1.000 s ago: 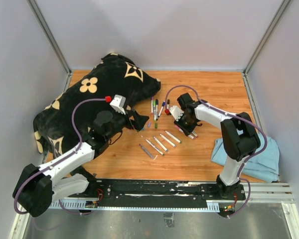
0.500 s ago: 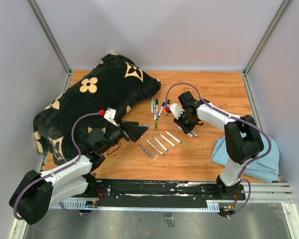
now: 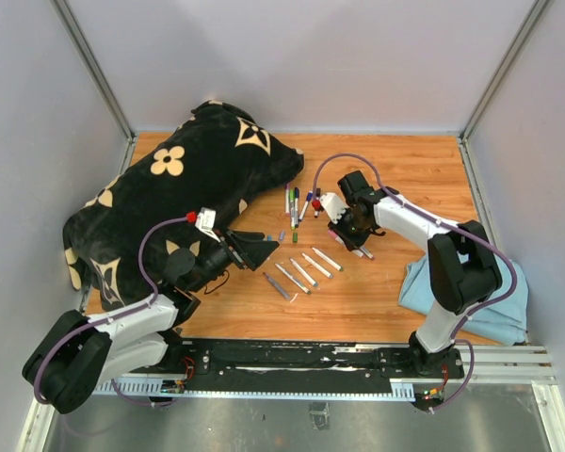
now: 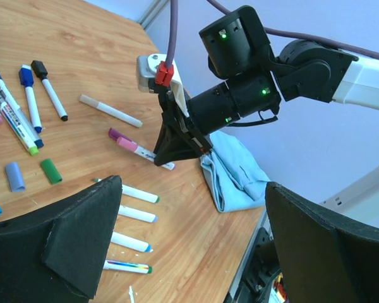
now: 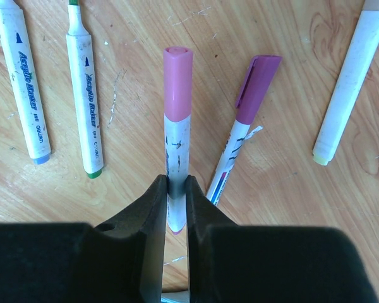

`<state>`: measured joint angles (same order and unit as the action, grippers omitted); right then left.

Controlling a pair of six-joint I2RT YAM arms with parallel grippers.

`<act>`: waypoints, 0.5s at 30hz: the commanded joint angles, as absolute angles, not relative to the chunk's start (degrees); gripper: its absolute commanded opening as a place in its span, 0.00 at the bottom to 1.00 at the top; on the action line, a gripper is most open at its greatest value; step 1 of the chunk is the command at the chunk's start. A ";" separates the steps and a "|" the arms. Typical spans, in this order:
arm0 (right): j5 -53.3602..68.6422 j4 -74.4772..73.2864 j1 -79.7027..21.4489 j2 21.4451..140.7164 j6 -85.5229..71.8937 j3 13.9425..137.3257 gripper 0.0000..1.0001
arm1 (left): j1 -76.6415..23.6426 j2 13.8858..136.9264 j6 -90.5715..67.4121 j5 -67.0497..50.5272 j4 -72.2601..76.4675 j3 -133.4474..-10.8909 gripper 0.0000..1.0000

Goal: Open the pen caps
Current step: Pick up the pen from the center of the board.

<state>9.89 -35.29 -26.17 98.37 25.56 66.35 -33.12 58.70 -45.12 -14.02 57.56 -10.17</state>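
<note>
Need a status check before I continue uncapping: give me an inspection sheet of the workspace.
Surface: wooden table, lightly scratched.
Job's things: pink-capped marker, cap on, in the right grip; purple-capped marker beside it; row of uncapped markers; loose green cap and grey-blue cap on the wood.
Clutter: black flowered plush, left rear; blue cloth, right side.
Grippers: left gripper open, empty; right gripper shut on the pink-capped marker's barrel.
Cables: purple cable looping off each arm.
Surroundings: plain grey walls, nothing seen otherwise.
</note>
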 commanded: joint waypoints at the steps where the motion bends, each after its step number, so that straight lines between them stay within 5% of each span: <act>1: 10.66 -35.16 -26.63 96.44 25.05 65.69 0.01 | -32.88 60.05 -45.36 -13.86 62.06 -9.48 0.99; 15: 11.44 -35.00 -26.19 95.74 24.87 65.73 0.01 | -32.90 61.55 -45.00 -13.54 62.76 -9.38 0.99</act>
